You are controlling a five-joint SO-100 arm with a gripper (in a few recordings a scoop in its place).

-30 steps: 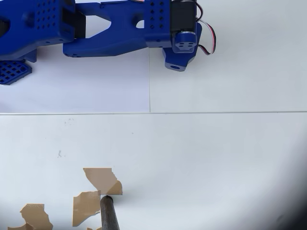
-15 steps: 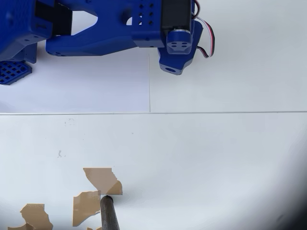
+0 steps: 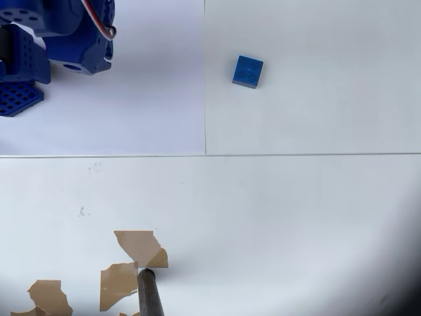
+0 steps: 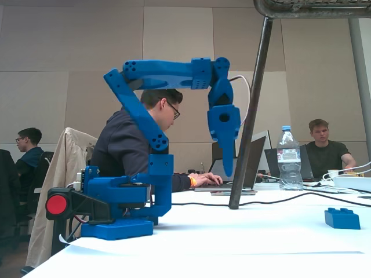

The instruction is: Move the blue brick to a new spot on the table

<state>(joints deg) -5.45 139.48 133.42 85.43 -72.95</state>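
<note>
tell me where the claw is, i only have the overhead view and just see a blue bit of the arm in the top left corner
observer: In the fixed view the claw hangs pointing straight down, well above the table, with nothing at its tip.
operator: open or shut
observer: I cannot tell. Seen side on, it reads as one tapered point with no visible gap.
operator: is the brick sitting flat
observer: Yes. The blue brick sits flat on the table with its studs up. It is far to the right of the claw in that view, and nothing touches it.
</note>
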